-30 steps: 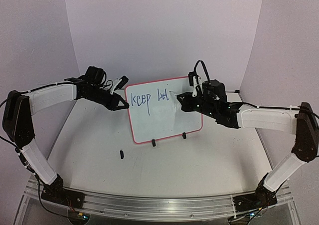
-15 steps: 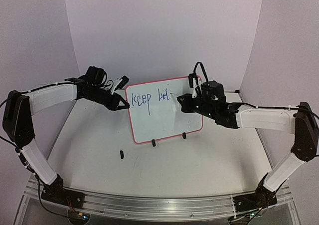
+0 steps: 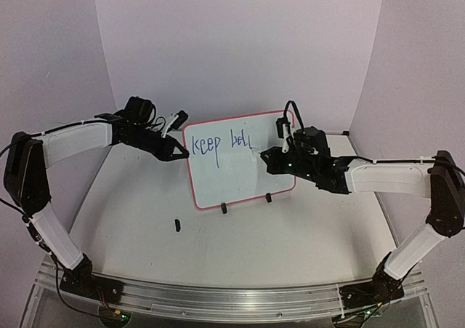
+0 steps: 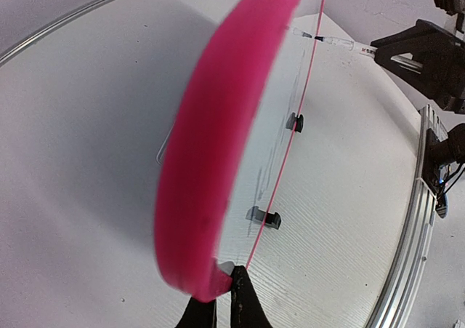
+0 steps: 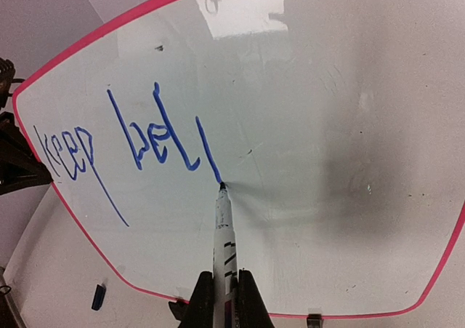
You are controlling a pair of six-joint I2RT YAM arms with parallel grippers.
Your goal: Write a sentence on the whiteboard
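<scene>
With the left gripper [image 3: 177, 153] I pinch the whiteboard [image 3: 240, 177] at 9 o'clock to steady it while the right gripper [image 5: 221, 290], clamped on the marker [image 5: 222, 226], extends the sentence [image 5: 131, 145].

The white table [image 3: 305, 233] carries the whiteboard [image 3: 232, 179] upright on its clip feet [image 3: 224, 209], and a small black piece [image 3: 176, 225] lies near the whiteboard's lower left corner.

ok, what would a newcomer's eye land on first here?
The red-rimmed whiteboard stands mid-table, the sentence on it in blue reading "keep bel" plus one more stroke. The right pincer holds a marker with its tip at that stroke's foot; the left pincer pinches the board's left edge.
</scene>
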